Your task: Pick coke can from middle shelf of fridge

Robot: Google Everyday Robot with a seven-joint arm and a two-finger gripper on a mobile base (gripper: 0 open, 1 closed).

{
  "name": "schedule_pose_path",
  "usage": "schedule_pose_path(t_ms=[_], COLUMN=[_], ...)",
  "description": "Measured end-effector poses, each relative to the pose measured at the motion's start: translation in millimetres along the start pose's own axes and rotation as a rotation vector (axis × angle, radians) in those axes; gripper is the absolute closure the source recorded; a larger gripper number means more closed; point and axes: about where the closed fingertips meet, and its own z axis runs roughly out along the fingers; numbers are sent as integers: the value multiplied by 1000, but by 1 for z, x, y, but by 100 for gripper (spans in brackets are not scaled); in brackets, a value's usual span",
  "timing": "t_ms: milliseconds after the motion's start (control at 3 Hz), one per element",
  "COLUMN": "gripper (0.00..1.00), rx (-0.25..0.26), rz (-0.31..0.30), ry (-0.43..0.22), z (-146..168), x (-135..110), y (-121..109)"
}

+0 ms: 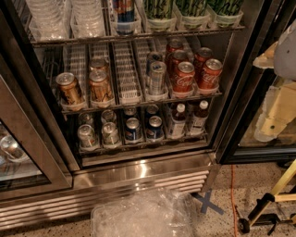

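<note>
The fridge [138, 175] stands open in front of me. On its middle shelf [138, 104], several red coke cans stand in two lanes at the right. The front two coke cans [184, 77] [211, 73] are at the rail. A slim silver can [157, 77] stands just left of them. Gold-brown cans [99, 86] fill the left lanes. My cream-coloured arm hangs at the right edge, outside the fridge and in front of the right door. The gripper [265, 131] is at its lower end, well right of the coke cans and apart from them.
The top rack holds clear cups [64, 18] and green-patterned tubs [194, 11]. The bottom rack holds small bottles [178, 121] and blue cans [133, 129]. The left door [27, 152] is shut. Clear plastic [143, 215], a blue tape cross [208, 202] and a yellow stand [273, 199] are on the floor.
</note>
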Motion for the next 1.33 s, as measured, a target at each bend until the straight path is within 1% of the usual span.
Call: schedule_pose_path(t_ms=[333,667,1000,1333], gripper=[0,0,0,0], rx=[0,-12,-54,-114], rz=[0,42,149,290], ry=[0,-25,-125,-279], z=[0,6,34,83], x=[0,1,-2,-9], y=[0,-1,20,51])
